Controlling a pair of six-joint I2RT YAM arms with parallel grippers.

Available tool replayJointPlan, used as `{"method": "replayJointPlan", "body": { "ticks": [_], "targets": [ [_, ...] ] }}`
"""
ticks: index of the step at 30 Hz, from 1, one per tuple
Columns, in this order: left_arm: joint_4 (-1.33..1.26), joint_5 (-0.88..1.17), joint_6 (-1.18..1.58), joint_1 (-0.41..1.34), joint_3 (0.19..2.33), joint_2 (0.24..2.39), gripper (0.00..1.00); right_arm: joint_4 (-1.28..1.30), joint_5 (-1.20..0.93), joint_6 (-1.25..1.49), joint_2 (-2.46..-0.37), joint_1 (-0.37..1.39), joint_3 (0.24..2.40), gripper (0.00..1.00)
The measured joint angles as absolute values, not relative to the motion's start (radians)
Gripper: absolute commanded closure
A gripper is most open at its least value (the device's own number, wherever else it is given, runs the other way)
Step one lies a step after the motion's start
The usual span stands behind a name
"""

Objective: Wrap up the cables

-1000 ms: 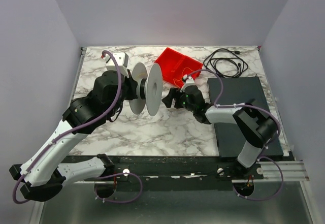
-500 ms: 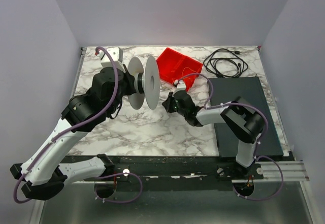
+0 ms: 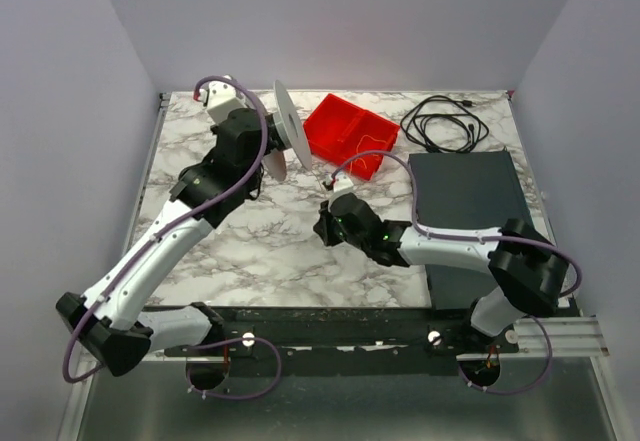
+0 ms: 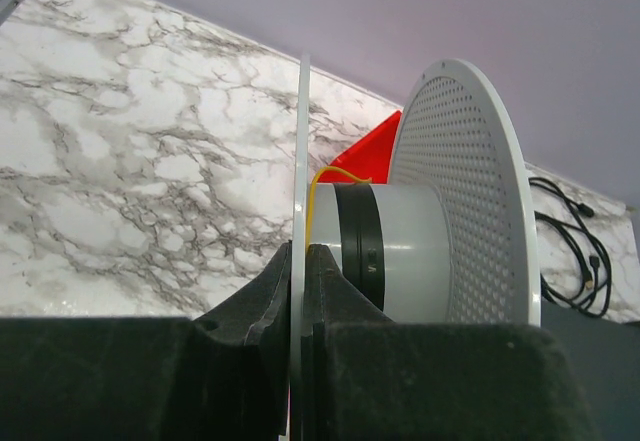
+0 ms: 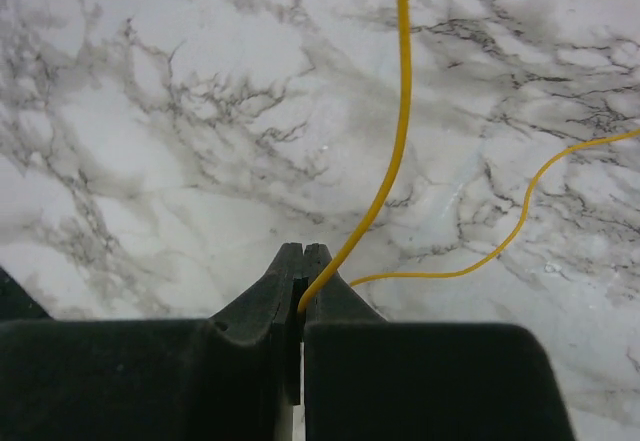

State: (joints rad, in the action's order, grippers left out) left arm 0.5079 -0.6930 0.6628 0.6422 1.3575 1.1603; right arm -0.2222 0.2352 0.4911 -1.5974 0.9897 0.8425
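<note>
Yellow wire in right pincer

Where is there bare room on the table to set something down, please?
The marble between the left arm and the right gripper is bare, as is the far half of the dark mat. The back edge is crowded: spool, red bin, black cord, with yellow wire trailing forward.

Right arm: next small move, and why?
Probably sweep the right gripper a short arc around the hub of the spool, keeping the line taut. It is shut on the yellow wire, which reaches the hub beside the flange that the left gripper clamps, while a slack strand curves over the marble table.
</note>
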Motion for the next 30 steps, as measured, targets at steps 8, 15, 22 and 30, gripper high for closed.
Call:
{"method": "replayJointPlan", "body": {
  "ticks": [8, 15, 22, 30],
  "targets": [
    [0.349, -0.742, 0.612, 0.623, 1.341, 1.314, 1.0, 0.093, 0.252, 0.392, -1.439, 1.056, 0.98, 0.99],
    [0.24, -0.721, 0.501, 0.622, 1.272, 1.349, 1.0, 0.259, 0.398, 0.278, -1.394, 1.056, 1.175, 0.99],
    [0.227, -0.618, 0.424, 0.628, 1.166, 1.318, 1.0, 0.304, 0.547, 0.151, -1.441, 1.056, 1.283, 0.99],
    [0.234, -0.467, 0.352, 0.659, 1.065, 1.185, 1.0, 0.276, 0.595, 0.038, -1.497, 1.005, 1.372, 0.99]
  ]
}}
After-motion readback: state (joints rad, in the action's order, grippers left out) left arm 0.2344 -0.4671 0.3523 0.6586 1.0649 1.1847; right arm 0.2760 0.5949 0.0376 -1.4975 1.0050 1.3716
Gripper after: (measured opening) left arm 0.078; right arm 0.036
